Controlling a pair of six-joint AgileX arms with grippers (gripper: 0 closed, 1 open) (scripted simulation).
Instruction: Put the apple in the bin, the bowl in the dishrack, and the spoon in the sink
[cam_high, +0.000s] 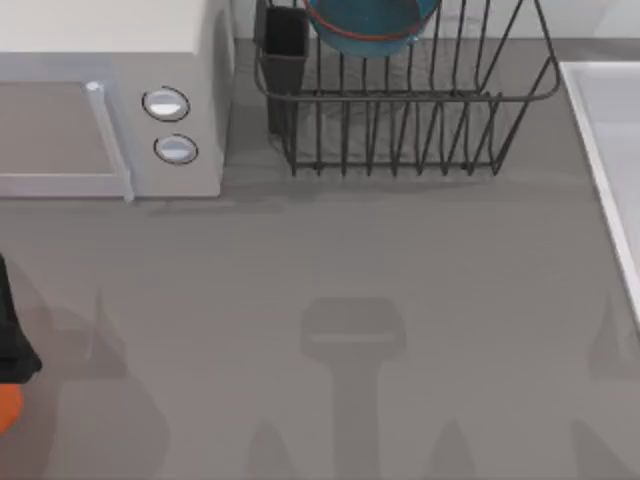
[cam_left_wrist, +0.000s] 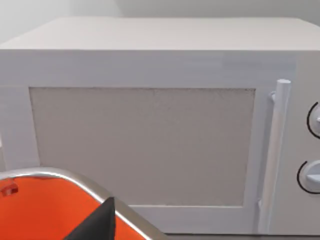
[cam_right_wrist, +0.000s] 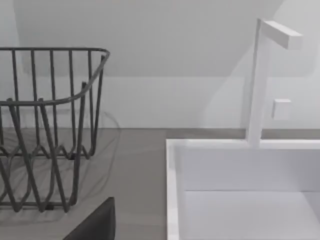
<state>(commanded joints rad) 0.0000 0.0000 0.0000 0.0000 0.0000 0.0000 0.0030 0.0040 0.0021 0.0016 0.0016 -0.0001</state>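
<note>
**A:** Start from the left. What was there?

**B:** At about eight o'clock on the table the left arm (cam_high: 12, 335) hung at the edge, above the orange bin (cam_high: 4, 408). In its wrist view the left gripper (cam_left_wrist: 97, 227) was poised over the bin's steel rim, facing the white microwave (cam_high: 110, 110) at ten o'clock. I could not tell whether its jaws were apart or together.

**A:** And the apple?

**B:** A small redder patch (cam_left_wrist: 7, 190) sat against the bin's inside wall (possibly the apple, too little of it to be sure).

**A:** The middle?

**B:** At twelve o'clock stood the dishrack (cam_high: 400, 130), with the bowl (cam_high: 370, 25) already inside it, leaning among the wires beside the dark utensil cup (cam_high: 285, 45). I judged that step done.

**A:** The right?

**B:** The sink (cam_high: 610, 130) ran along the three o'clock edge. The right gripper (cam_right_wrist: 95, 226) looked out over the gap between the rack and the basin's raised rim, with the faucet (cam_right_wrist: 257, 80) standing at the far side. I could not tell how its jaws stood either.

**A:** So what did the next move turn on?

**B:** On the spoon. The right arm was plainly the nearer one to the sink, so I judged the drop to be its job. I could not say which way the spoon lay from its jaws, or how its long axis ran.
</note>
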